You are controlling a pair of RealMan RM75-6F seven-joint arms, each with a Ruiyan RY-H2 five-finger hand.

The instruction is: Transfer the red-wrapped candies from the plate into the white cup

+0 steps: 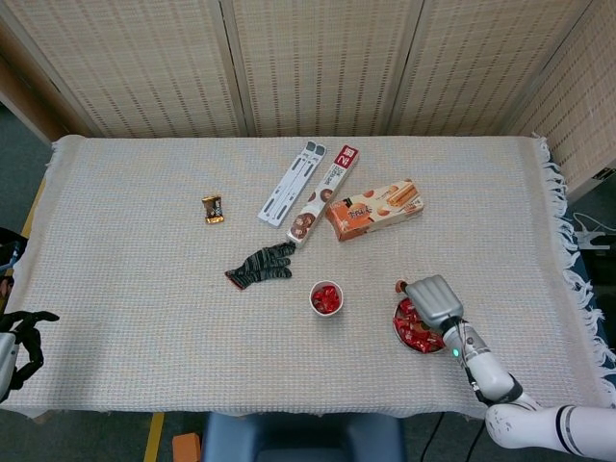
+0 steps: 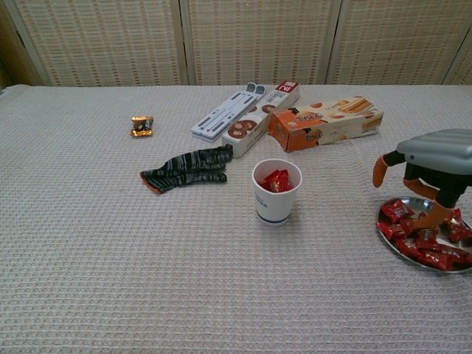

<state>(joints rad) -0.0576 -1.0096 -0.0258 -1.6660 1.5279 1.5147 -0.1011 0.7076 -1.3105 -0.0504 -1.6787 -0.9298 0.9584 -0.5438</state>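
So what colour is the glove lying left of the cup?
Dark with grey stripes, red cuff edge; the glove shows best in chest view.

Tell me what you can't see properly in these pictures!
- Plate: head view, the right hand covers much of it; chest view, the edge cuts it off.
- Candies in the white cup: count hidden by the cup wall.
- Left hand: head view, cut off at the edge.

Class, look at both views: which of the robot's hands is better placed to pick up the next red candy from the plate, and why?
The right hand. It hovers directly over the plate of red candies, fingers pointing down. The left hand sits at the table's far left edge, well away from the plate and the white cup.
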